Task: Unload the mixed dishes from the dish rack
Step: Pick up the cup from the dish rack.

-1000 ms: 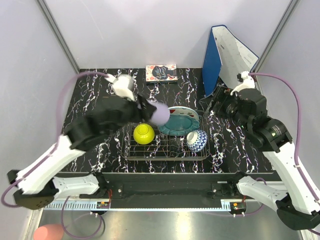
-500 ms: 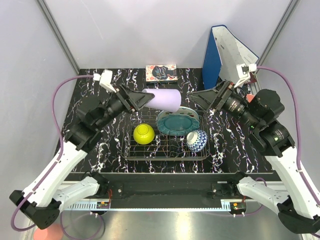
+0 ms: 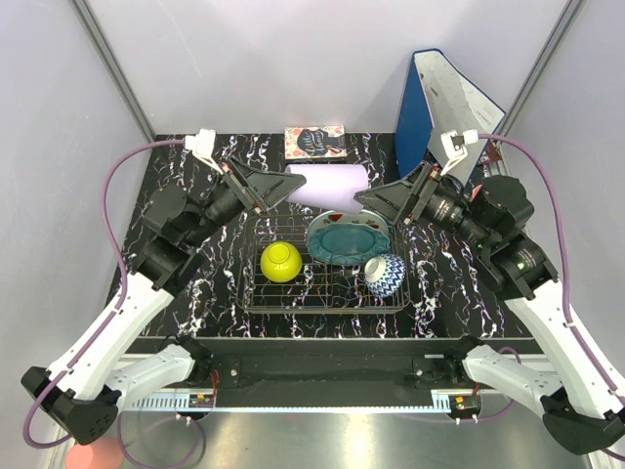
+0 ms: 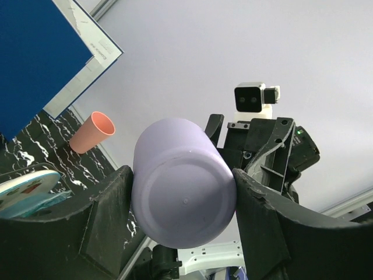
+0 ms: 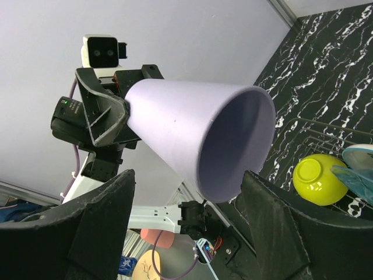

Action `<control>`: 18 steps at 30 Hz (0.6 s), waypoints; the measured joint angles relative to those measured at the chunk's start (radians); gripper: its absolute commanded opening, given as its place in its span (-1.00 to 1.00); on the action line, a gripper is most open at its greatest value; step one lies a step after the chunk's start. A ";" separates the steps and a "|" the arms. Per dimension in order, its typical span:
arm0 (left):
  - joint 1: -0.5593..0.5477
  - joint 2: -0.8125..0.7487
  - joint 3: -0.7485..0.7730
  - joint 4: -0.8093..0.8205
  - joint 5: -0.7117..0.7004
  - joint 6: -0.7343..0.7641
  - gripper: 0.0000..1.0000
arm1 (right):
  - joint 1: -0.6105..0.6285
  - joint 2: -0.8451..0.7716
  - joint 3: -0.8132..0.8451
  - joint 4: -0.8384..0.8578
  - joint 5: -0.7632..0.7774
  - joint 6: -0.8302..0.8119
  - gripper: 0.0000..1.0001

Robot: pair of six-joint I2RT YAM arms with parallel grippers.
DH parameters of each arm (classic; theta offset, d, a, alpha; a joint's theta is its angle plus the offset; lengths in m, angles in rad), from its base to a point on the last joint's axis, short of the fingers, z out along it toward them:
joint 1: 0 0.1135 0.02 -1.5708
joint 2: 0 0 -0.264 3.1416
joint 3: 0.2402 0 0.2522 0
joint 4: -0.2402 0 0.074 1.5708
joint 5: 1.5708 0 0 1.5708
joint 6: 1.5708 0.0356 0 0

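The lilac cup [image 3: 327,188] is judged to be light, stiff plastic and not fragile. Its smooth wall could slip, so a hold across the wall just behind the rim, or around the base end, is advised, not one on the thin lip alone.

The cup is held level in the air above the far side of the dish rack [image 3: 293,308]. Its base end is clamped between the fingers of the left gripper [image 3: 281,189], and its open mouth is turned toward the right gripper [image 3: 376,199]. That gripper is partly open and closing, with the cup's rim between its fingers. Its fingers are set close to the rim, and contact cannot be made out.

The cup is seen as a plain, pale violet tumbler, tapered toward a flat base, without handle or marking. The yellow-green bowl [image 3: 281,262], teal scalloped plate [image 3: 347,239] and blue-white patterned bowl [image 3: 385,275] are seen in the rack.
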 measured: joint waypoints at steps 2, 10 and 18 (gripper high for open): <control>0.000 0.000 0.000 0.003 0.003 -0.008 -1.00 | 0.000 0.008 0.000 0.016 -0.011 0.002 0.55; -0.013 0.000 -0.039 0.025 0.011 -0.034 -0.91 | 0.002 0.095 0.000 0.091 -0.072 0.032 -0.48; -0.020 0.001 0.004 -0.099 0.003 0.005 0.98 | 0.014 0.080 0.050 0.054 -0.080 0.048 -1.00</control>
